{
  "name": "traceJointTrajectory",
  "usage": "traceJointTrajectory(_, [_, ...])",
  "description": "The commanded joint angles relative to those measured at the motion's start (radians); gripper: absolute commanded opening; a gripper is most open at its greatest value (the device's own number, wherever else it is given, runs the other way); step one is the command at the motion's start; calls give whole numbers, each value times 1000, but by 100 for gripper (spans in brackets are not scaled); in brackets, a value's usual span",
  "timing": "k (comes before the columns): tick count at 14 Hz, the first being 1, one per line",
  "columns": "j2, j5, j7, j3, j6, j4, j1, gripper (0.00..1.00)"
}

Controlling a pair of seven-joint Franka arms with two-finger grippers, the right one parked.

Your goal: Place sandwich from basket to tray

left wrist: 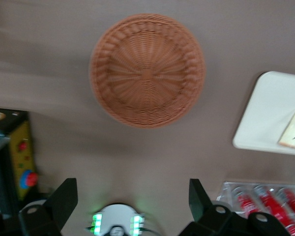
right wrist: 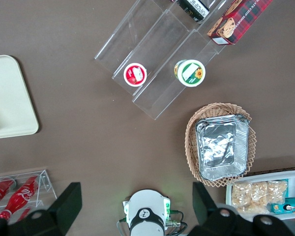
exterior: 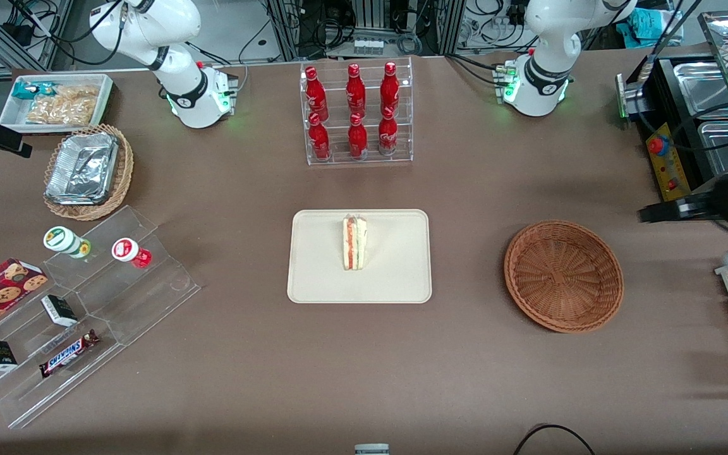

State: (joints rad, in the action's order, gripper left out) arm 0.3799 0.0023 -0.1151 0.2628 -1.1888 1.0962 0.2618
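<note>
Bread that soft would have crushed easily, so the sandwich (exterior: 354, 243), light and slick in its wrap, looked best pinched gently across its flat faces. It stood on edge on the tray (exterior: 313, 278), the basket (exterior: 563, 275) empty beside it. The hand (left wrist: 132, 196) hung with fingers apart above the worktop (exterior: 465, 354) near the basket, holding nothing. Bottle rack (exterior: 357, 114) stood near the tray, nothing blocking
</note>
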Motion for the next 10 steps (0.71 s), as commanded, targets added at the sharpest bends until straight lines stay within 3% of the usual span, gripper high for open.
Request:
traceJointTrajectory(1, [-38, 76, 127, 12, 18, 31, 34, 100])
traceJointTrajectory(3, [-48, 126, 127, 18, 26, 30, 31, 100])
traceJointTrajectory(7, [-96, 134, 97, 24, 86, 28, -13, 100])
traceJointTrajectory(10, [-116, 136, -46, 26, 118, 40, -88, 100])
